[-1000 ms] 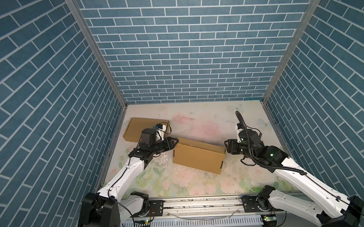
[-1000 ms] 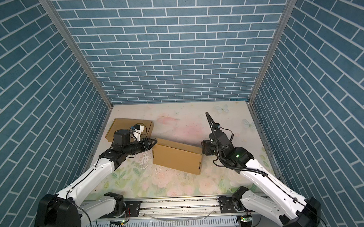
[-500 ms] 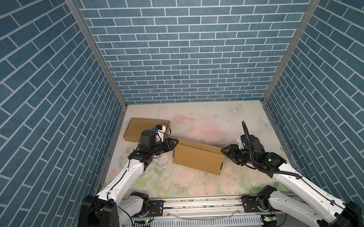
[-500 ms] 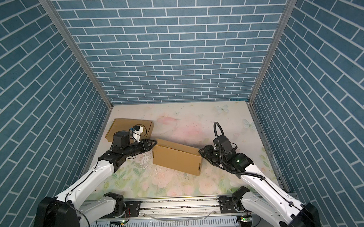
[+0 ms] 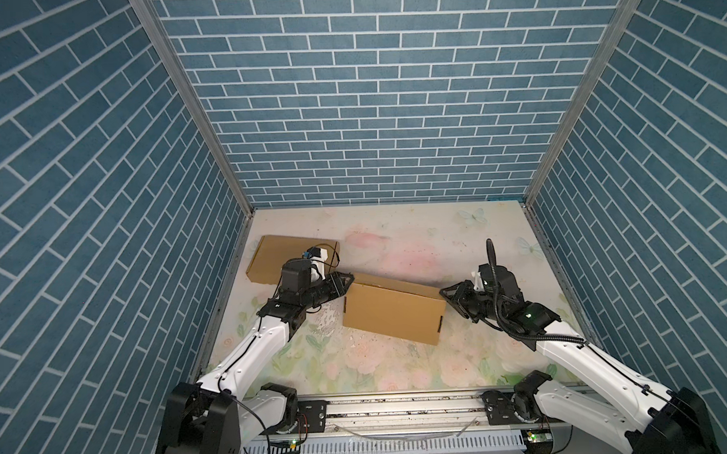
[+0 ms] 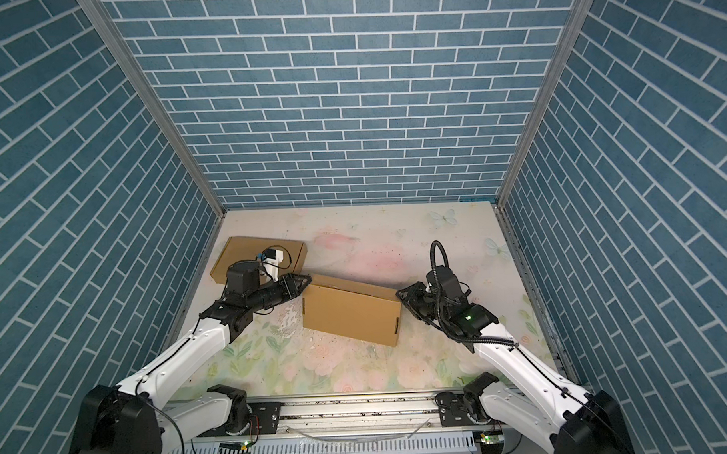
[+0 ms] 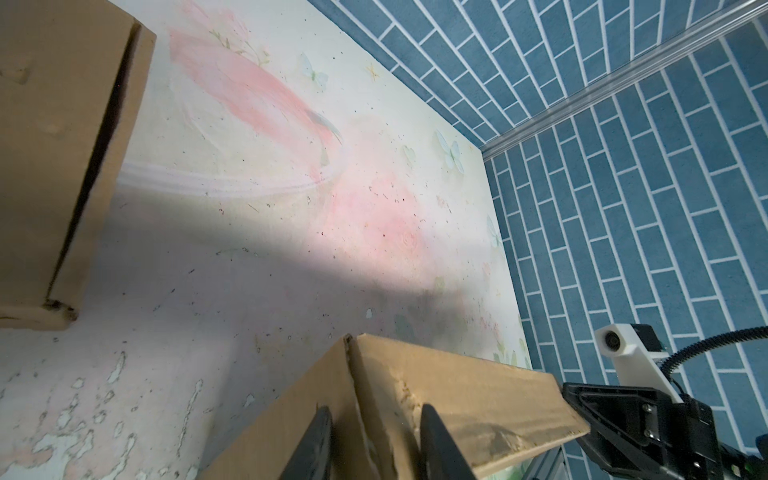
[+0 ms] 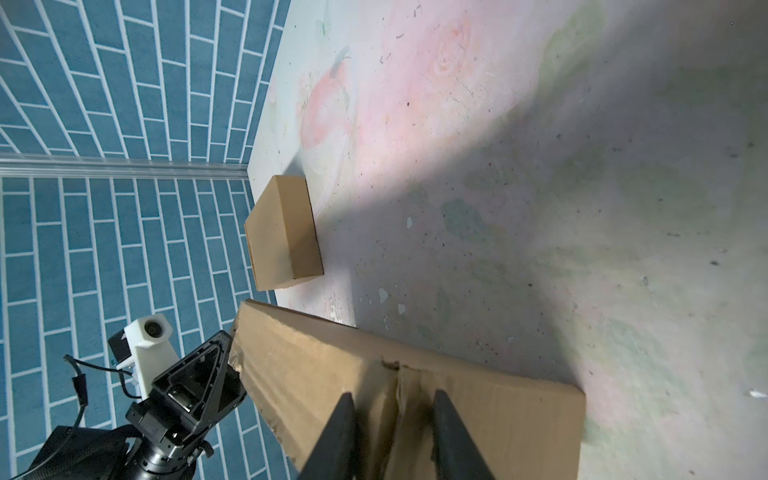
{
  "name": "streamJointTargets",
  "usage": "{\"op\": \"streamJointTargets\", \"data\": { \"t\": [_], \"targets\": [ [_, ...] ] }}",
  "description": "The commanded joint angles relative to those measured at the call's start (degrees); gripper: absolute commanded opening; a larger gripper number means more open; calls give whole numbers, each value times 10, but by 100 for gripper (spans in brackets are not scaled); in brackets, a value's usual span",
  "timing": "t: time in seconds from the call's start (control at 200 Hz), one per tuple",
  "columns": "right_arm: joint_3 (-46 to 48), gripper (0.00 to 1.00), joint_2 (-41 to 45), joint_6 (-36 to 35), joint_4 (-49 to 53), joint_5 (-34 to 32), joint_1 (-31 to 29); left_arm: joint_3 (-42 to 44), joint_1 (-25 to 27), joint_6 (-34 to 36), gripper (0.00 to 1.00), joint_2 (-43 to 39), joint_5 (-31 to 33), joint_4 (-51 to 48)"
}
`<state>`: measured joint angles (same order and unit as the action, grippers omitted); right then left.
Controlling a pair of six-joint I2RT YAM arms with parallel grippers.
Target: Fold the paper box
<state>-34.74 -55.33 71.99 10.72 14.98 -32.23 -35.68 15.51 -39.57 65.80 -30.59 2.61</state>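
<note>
Fingers [image 7: 311,449] of the left gripper [image 5: 349,279], just in front of a spare brown box [image 5: 271,256] at the back left, are narrowed onto the left top corner of the paper box [image 5: 392,314], pinching the card between them. Box lies slantwise mid-table: plain brown cardboard, oblong, closed up, creases frayed, on a scuffed floral table [image 5: 395,243]. Then the right gripper [image 5: 445,293] straddles the right end wall, narrowed; can't tell if it's actually clamping.

Left gripper [image 5: 349,278]: we clamp one end of the paper box [image 5: 392,314].
Right gripper [image 5: 444,292]: our jaws straddle its other end, grip unclear.
</note>
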Motion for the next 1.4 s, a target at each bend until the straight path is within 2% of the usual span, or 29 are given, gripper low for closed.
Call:
{"op": "streamJointTargets", "data": {
  "t": [0.0,0.215,0.43,0.61,0.7,1.015,1.39],
  "targets": [
    [-23,29,-23,-15,-50,48,21,-22,8,-22,34,33,-17,7],
    [-85,28,-96,-45,-101,134,97,-100,13,-26,32,110,-24,44],
    [-162,28,-161,-122,-91,196,145,-163,13,-7,33,150,-27,57],
    [-166,29,-181,-206,-60,201,153,-123,13,23,36,150,-28,50],
    [-150,30,-182,-222,-55,199,153,-91,13,24,36,145,-31,59],
    [-94,34,-159,-223,-54,195,153,-33,13,20,40,115,-33,75],
    [-90,40,-166,-227,-57,192,154,-29,17,38,45,118,-30,61]
  ]
}}
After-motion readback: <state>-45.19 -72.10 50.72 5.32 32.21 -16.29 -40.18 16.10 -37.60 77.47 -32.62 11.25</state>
